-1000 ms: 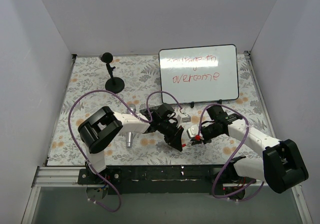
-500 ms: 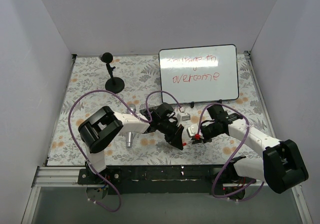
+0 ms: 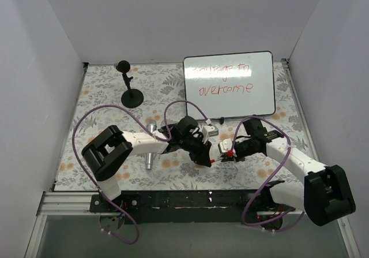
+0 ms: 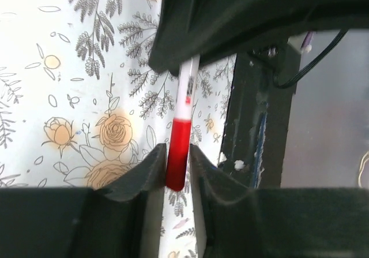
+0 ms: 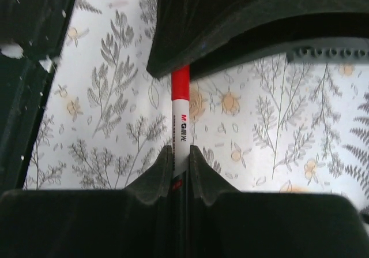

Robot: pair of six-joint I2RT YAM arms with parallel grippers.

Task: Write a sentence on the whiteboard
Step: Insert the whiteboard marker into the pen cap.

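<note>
Floral table [image 3: 104,96] | left end effector [image 4: 177,161] opens around marker [image 4: 184,105], arm swung leftward | right end effector [image 5: 180,157] clamps it

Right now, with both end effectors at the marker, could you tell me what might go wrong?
1. The left end effector opens around the marker's red end, the right end effector grips its white barrel; a misaligned pull could twist it loose.
2. The whiteboard stands just behind them; a sudden jerk might knock it over.
</note>
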